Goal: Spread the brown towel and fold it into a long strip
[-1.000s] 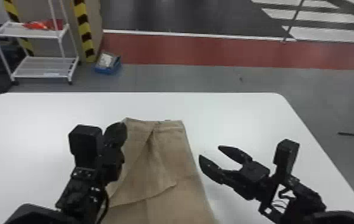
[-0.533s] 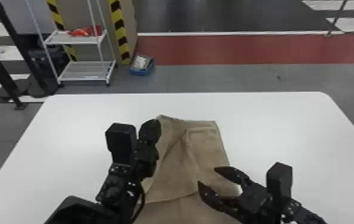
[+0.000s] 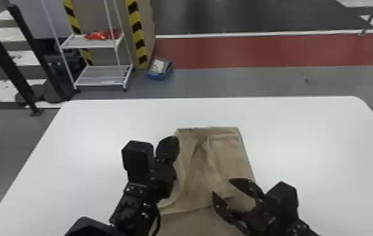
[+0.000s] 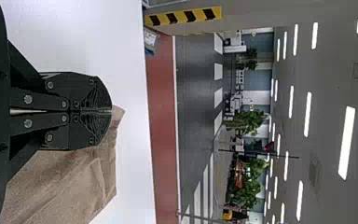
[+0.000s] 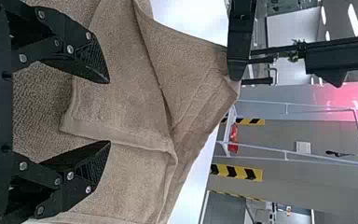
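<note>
Brown towel [image 3: 226, 157] is nr the middle of the white tabletop [image 3: 320, 150], running from the near side partway to the far edge. Already partly doubled: a folded layer ends in a crosswise hem, w/ a slanting crease & loose rumples above it. So spreading looks incomplete, strip prob. a good way off.

L gripper [image 4: 111, 112] is at the towel's far-left corner, fingers pressed together; can't tell if any cloth is caught btwn them. R gripper [image 5: 108, 112] is over the towel's R part, nr the crosswise hem, fingers spread w/ nothing pinched.

Step in hand, my read: R grips a layer while L minds the far corner, then pull flat or fold. To do it well: pick which layer first, top flap only or whole stack, & set R finger depth to suit. Go in low, one finger under the hem, one above, then close; pinching mid-cloth would just bunch it. Keep L light on its corner so the far end doesn't skid. Once R has hold, draw gently away from L till the slanting crease opens, then lower, don't drop. Line up long edges before pressing any fold, else the strip comes out skewed. Risks: soft fabric slipping out, or R dragging the lower layer along too.
</note>
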Controlling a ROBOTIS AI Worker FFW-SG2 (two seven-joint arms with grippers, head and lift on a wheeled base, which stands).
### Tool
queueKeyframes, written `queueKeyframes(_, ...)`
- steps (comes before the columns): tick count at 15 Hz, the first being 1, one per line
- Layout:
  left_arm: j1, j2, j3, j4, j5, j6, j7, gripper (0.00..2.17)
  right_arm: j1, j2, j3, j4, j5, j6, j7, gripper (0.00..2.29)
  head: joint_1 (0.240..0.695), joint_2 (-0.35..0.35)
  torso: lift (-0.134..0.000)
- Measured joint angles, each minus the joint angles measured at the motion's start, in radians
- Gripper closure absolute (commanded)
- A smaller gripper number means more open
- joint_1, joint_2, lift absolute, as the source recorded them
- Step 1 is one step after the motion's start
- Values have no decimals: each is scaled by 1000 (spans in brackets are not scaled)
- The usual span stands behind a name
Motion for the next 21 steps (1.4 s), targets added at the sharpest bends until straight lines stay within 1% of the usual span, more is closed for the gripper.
queueKeyframes(1, 7, 0, 0, -3, -2, 3, -1, 1318, -5, 1, 9, 4, 9, 10, -1, 508, 695, 101, -117)
queueKeyframes(2, 10, 1, 0, -4, -3, 5, -1, 1318, -8, 1, 15, 6, 17, 22, -1, 667, 695, 103, -117)
queueKeyframes(5, 19, 1, -4, -12, -15, 12, -1, 1318, -10, 1, 26, -5, 37, 79, -9, 680, 695, 103, -117)
queueKeyframes(6, 21, 1, -3, -15, -17, 15, -1, 1318, -10, 1, 26, -13, 37, 94, -10, 731, 695, 103, -117)
queueKeyframes(7, 23, 1, -2, -18, -17, 16, -1, 1318, -10, 1, 25, -22, 38, 104, -11, 967, 695, 103, -117)
queueKeyframes(8, 25, 1, -1, -20, -18, 17, -1, 1318, -9, 1, 23, -28, 38, 110, -11, 1106, 695, 103, -117)
queueKeyframes(12, 31, 1, 0, -21, -21, 17, -1, 1318, -9, 1, 21, -31, 34, 119, -11, 1116, 695, 102, -117)
queueKeyframes(16, 34, 2, 5, -21, -21, 17, -1, 1318, -13, 0, 5, -32, 15, 110, -10, 1119, 695, 98, -117)
queueKeyframes(17, 34, 3, 7, -21, -21, 17, -1, 1318, -13, 0, -2, -34, 10, 101, -10, 1413, 695, 97, -117)
queueKeyframes(18, 34, 3, 10, -21, -21, 17, -1, 1318, -14, -1, -12, -38, 4, 85, -10, 1477, 695, 95, -117)
queueKeyframes(19, 34, 3, 12, -21, -21, 20, -1, 1318, -16, -1, -27, -44, -8, 73, -10, 1477, 695, 92, -117)
queueKeyframes(21, 35, 4, 17, -28, -21, 26, -1, 1318, -31, -1, -75, -58, -57, 76, 1, 1480, 695, 79, -117)
